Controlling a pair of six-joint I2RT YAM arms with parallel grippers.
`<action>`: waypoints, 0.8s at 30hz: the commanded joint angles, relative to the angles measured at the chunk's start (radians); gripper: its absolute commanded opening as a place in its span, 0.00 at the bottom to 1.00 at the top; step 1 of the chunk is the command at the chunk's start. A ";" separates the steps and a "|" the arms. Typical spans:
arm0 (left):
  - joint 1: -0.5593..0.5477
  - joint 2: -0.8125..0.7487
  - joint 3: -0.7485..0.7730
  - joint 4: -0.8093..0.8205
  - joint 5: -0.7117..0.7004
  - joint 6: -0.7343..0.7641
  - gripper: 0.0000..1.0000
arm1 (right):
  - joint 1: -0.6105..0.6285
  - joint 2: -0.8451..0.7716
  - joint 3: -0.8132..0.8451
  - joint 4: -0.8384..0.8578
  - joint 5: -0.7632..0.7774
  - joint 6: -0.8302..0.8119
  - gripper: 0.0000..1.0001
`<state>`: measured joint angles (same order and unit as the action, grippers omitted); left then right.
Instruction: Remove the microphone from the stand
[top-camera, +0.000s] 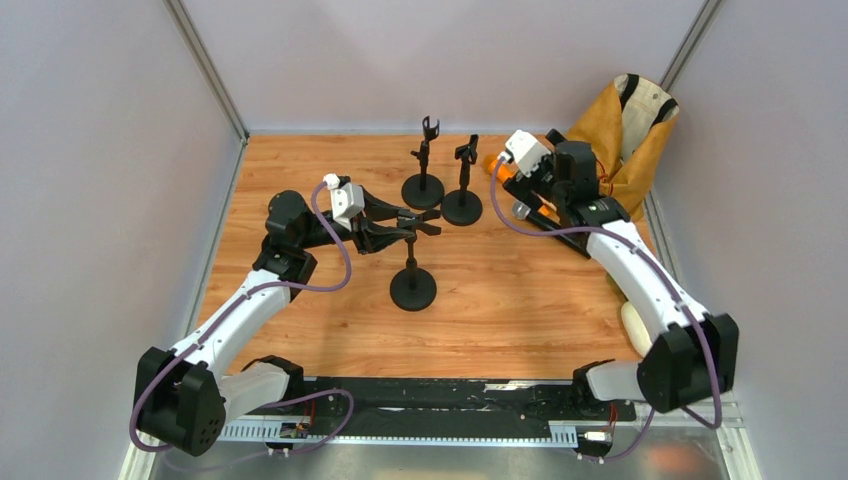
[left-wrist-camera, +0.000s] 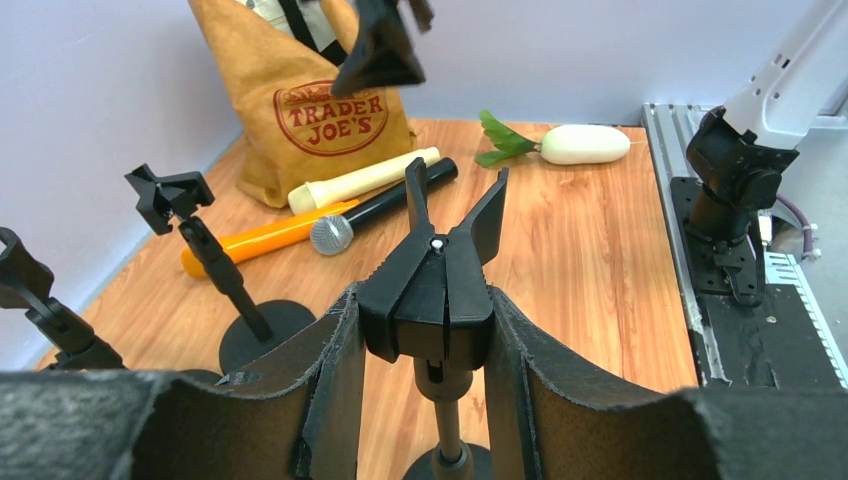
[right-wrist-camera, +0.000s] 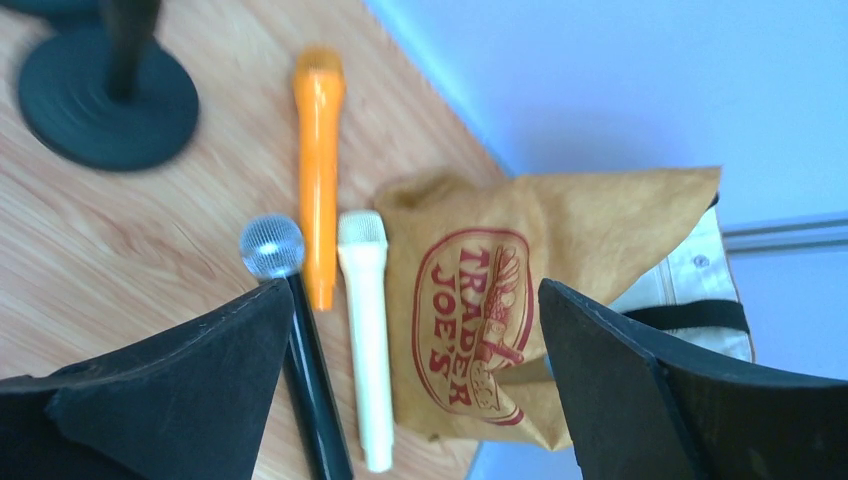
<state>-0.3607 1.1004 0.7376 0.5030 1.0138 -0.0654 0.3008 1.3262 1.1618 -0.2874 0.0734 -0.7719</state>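
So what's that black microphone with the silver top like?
The black microphone has a smooth dark handle and a round silver mesh head. It lies loose and flat on the wooden table, close beside the cream microphone and the orange microphone, near the paper bag. The open right gripper hovers over it.

The stand (left-wrist-camera: 430, 300) looks matt black plastic, the microphone head (left-wrist-camera: 333, 233) metal mesh, the bag (left-wrist-camera: 300, 110) crinkled paper.
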 joint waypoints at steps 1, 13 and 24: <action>-0.012 -0.022 -0.008 0.013 0.008 0.021 0.26 | 0.004 -0.147 0.008 0.069 -0.225 0.181 1.00; -0.023 -0.045 0.025 -0.019 0.052 0.015 0.74 | -0.004 -0.250 -0.037 0.095 -0.551 0.440 1.00; -0.022 -0.134 0.153 -0.303 0.059 0.184 0.75 | -0.004 -0.307 -0.161 0.226 -0.787 0.604 1.00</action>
<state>-0.3794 1.0218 0.7895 0.3553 1.0576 -0.0170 0.3000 1.0351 1.0489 -0.1516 -0.5510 -0.2871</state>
